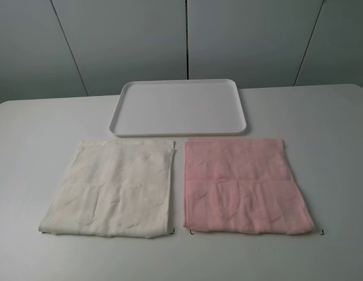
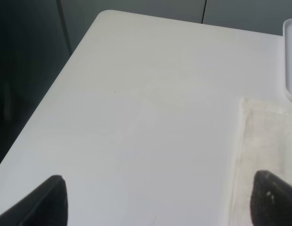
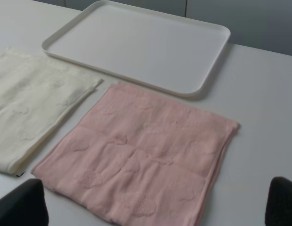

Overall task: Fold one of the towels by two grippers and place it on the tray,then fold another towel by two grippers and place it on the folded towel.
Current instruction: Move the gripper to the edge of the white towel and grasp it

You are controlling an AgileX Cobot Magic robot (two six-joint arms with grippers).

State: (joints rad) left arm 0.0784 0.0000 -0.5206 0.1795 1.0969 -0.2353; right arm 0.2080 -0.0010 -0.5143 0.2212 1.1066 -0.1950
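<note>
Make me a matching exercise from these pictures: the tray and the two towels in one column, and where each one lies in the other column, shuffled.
Column one:
1. tray
2. cream towel
3. pink towel

Column two, as seen in the high view:
A. spread flat, near right
B. at the back, behind both towels
C. spread flat, near left

Pairs: 1-B, 2-C, 3-A

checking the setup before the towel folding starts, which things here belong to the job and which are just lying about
Belong to the job: cream towel, pink towel, white tray, left gripper and right gripper, both open.

Just there: white table underneath, grey panels behind, small black marks by the towel corners.
</note>
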